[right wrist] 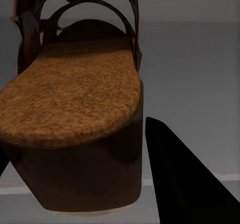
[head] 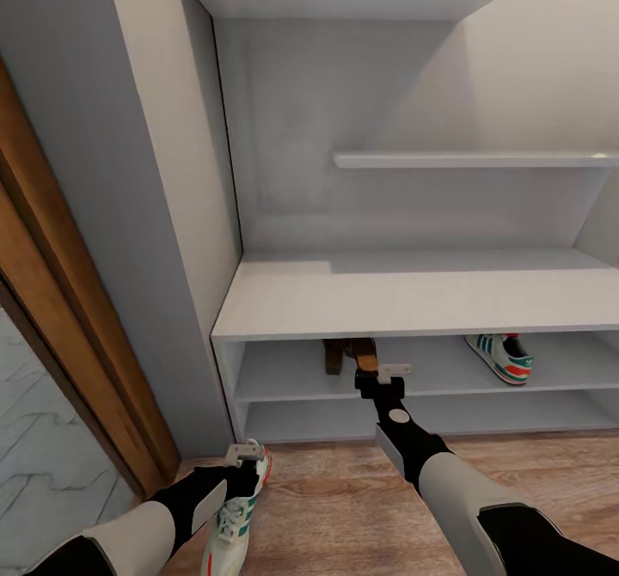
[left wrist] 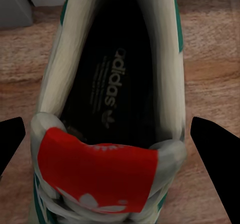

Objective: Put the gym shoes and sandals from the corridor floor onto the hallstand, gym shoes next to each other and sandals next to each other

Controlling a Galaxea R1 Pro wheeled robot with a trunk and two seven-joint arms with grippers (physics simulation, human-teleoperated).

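Nearest, the left gripper is hanging over a gym shoe lying on the corridor floor, its fingers spread wide on either side of the shoe's opening. Farther in, the right gripper is reaching into the hallstand, jaws apparently clamped on a sandal at the upper low shelf, though contact is unclear. To the right, a second gym shoe is sitting on that shelf.

- upper low shelf of the hallstand: one sneaker on the right, brown sandals toward the left
- wood floor: other sneaker lying by the rack's left end
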